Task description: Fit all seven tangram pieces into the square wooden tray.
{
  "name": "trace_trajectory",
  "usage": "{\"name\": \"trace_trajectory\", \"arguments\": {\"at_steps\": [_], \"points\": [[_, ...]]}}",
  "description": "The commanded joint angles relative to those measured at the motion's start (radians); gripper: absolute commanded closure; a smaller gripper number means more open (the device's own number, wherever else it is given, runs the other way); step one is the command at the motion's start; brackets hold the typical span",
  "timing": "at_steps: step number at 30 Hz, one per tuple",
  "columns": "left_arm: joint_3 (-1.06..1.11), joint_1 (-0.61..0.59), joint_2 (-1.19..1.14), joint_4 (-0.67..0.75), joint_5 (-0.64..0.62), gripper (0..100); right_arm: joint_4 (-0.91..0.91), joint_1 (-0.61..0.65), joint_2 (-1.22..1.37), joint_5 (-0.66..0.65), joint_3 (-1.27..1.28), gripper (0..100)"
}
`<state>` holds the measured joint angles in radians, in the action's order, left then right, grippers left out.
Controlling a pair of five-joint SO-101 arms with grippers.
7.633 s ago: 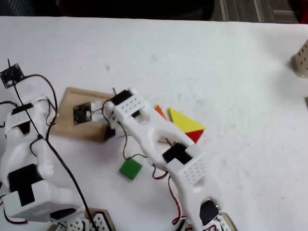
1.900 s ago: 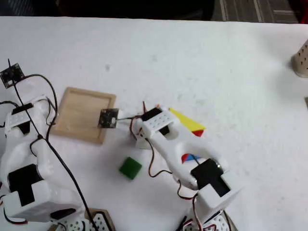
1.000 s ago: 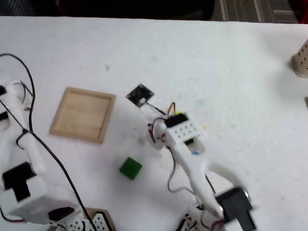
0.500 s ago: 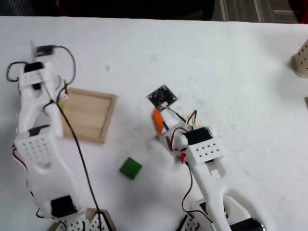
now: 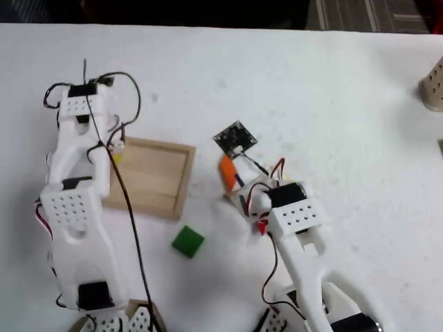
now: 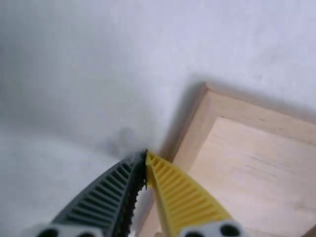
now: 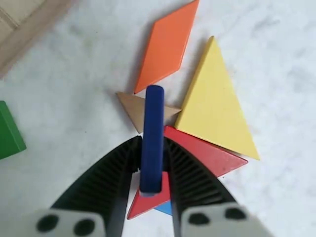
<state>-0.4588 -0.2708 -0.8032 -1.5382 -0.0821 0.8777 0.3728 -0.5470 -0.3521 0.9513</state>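
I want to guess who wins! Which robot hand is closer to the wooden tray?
Left. The left gripper sits shut at the corner rim of the wooden tray. The right gripper is off beside the tray, clamping a blue piece above the loose pieces.

white table (image 5: pixel 311 83) w/ dark bg behind (striped floor (image 5: pixel 346 14) top right).

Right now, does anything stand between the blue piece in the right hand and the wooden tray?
Nothing visible lies between the blue piece and the tray. The green square sits off that line; the left hand is at the tray's far edge.
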Motion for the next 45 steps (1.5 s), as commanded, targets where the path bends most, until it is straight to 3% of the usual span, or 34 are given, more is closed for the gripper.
{"name": "trace_trajectory", "arguments": {"at_steps": [1,6,14,21,27,40,45], "points": [[0.124,0.039,0.142,-0.003,-0.011,98,-0.019,-0.013,-0.041,0.009,-0.008,98.1],[0.416,-0.019,0.426,0.161,-0.008,98,-0.013,-0.001,-0.039,0.052,-0.021,98.1],[1.026,-0.18,0.745,0.724,-0.014,97,0.045,0.117,-0.038,0.089,-0.183,98.1],[1.08,-0.214,0.797,0.74,-0.011,97,0.041,0.292,-0.005,0.204,-0.307,98.1],[1.08,-0.237,0.799,0.744,-0.014,97,0.002,0.415,0.298,0.196,-0.459,98.1],[1.08,-0.283,0.797,0.802,-0.015,97,-0.018,0.424,0.912,0.204,-0.99,97.5],[1.08,-0.283,0.797,0.802,-0.015,97,-0.013,0.395,1.021,0.204,-1.074,85.5]]}}
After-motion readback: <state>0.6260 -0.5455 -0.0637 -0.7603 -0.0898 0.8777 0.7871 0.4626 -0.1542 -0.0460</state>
